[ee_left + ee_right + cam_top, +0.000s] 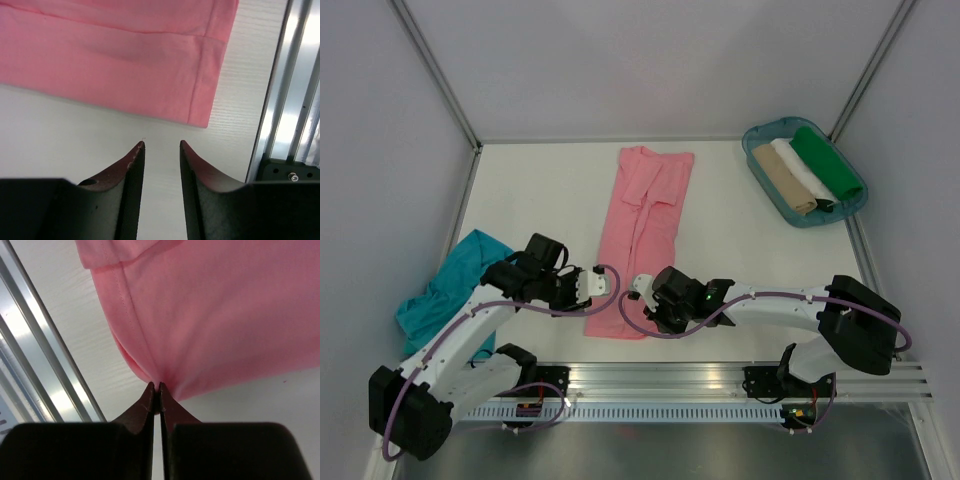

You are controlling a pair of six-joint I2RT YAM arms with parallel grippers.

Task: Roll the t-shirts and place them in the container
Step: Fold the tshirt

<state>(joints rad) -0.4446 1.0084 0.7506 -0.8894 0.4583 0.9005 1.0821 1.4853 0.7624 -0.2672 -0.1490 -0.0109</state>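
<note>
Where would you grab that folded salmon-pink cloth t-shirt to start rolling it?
Probably at the two near hem corners, coming low from either side: the salmon-pink t-shirt lies flat as a narrow strip, hem at the near end. The right gripper is shut on one corner; the open left gripper faces the other.

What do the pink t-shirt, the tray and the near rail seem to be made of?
The pink t-shirt: soft matte knit cloth, probably cotton; stitched hems, gentle folds. The tray: likely smooth teal plastic; thin moulded rim. The rail: bare metal, probably aluminium; bright grooved reflections.
</note>
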